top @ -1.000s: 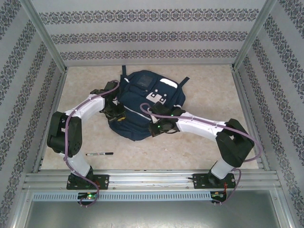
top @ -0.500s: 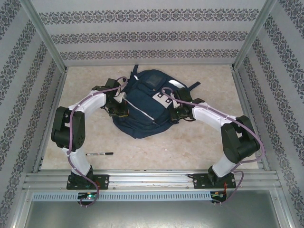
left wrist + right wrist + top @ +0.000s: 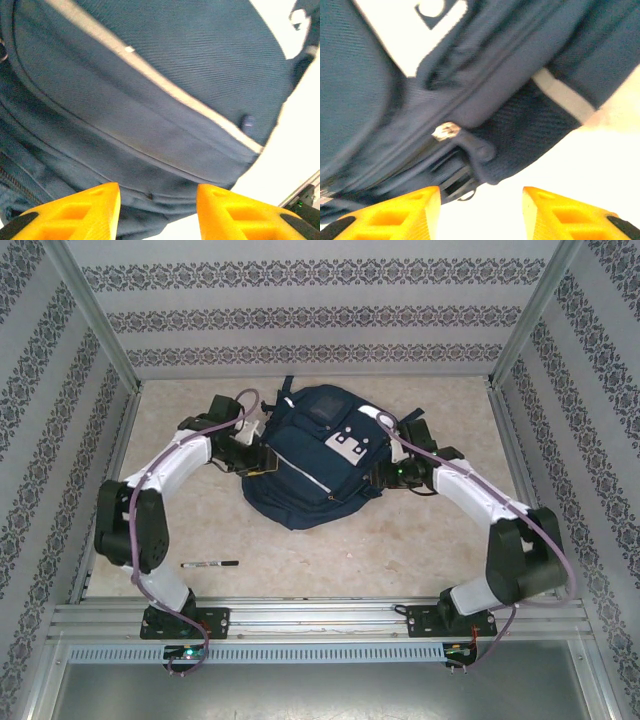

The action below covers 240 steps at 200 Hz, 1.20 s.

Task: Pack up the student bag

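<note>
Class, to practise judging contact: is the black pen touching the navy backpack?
Apart. The top view shows a strip of bare table between the black pen and the backpack.

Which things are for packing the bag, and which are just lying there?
For the job: student bag, in the middle; left gripper, open beside it; right gripper, open at its other side.
Lying about: black pen, on the table towards the near edge. Nothing touches it, though it might get packed later.
</note>
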Motion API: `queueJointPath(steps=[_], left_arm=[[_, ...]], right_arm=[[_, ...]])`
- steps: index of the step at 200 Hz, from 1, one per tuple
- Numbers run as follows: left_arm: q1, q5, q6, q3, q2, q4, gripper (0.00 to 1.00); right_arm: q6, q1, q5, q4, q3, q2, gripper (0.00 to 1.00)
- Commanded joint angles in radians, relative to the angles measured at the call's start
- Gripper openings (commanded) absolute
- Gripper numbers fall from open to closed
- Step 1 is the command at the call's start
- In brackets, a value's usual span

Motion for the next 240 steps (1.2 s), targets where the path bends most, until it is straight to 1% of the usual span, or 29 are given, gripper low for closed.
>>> queueJointPath(steps=[1,22,35,57,67,81,90,107,122,134,152,157,165,188,207,215,220,240], left_arm=[[-0.047,0.020,-0.028,0.013,-0.068,-0.031,0.45],[-0.157,-0.064,-0.081,-0.011,-0.111,-0.005,0.46],[-0.215,-0.096,-0.165,-0.050,-0.130,0.060,0.48],[-0.291,-0.140,-0.292,-0.101,-0.122,0.131,0.48],[-0.333,-0.178,-0.340,-0.111,-0.110,0.143,0.48],[-0.394,-0.218,-0.403,-0.124,-0.097,0.173,0.48],[-0.424,-0.245,-0.454,-0.142,-0.095,0.198,0.48],[-0.461,-0.272,-0.534,-0.195,-0.101,0.272,0.49],[-0.492,-0.287,-0.569,-0.221,-0.094,0.320,0.49],[-0.522,-0.295,-0.583,-0.209,-0.072,0.322,0.49],[-0.578,-0.345,-0.603,-0.178,-0.042,0.322,0.51],[-0.592,-0.363,-0.615,-0.171,-0.035,0.324,0.52],[-0.613,-0.386,-0.639,-0.166,-0.024,0.336,0.53],[-0.646,-0.433,-0.715,-0.174,0.008,0.398,0.53],[-0.660,-0.502,-0.772,-0.182,0.035,0.398,0.53],[-0.661,-0.519,-0.787,-0.184,0.044,0.409,0.54],[-0.662,-0.526,-0.797,-0.185,0.047,0.414,0.54],[-0.660,-0.592,-0.817,-0.174,0.035,0.395,0.55]], right_arm=[[-0.019,0.012,-0.191,-0.052,0.018,-0.039,0.48],[0.005,0.038,-0.293,-0.053,0.043,-0.023,0.49],[-0.027,0.061,-0.357,-0.020,0.030,-0.013,0.49],[-0.140,0.083,-0.379,-0.047,0.052,0.043,0.49],[-0.132,0.076,-0.367,-0.049,0.074,0.077,0.49],[-0.035,0.070,-0.339,-0.027,0.104,0.121,0.51],[0.066,0.075,-0.321,-0.011,0.118,0.147,0.53],[0.265,0.103,-0.314,0.092,0.088,0.174,0.55],[0.412,0.136,-0.311,0.164,0.065,0.198,0.55],[0.484,0.165,-0.317,0.187,0.071,0.224,0.54],[0.559,0.185,-0.279,0.203,0.079,0.248,0.53],[0.578,0.184,-0.271,0.213,0.076,0.257,0.52],[0.603,0.177,-0.270,0.224,0.077,0.272,0.46],[0.656,0.160,-0.320,0.262,0.085,0.311,0.29],[0.676,0.164,-0.367,0.293,0.092,0.313,0.09],[0.690,0.169,-0.395,0.309,0.094,0.313,0.02],[0.701,0.171,-0.412,0.317,0.097,0.311,0.00],[0.760,0.177,-0.479,0.367,0.087,0.296,0.00]])
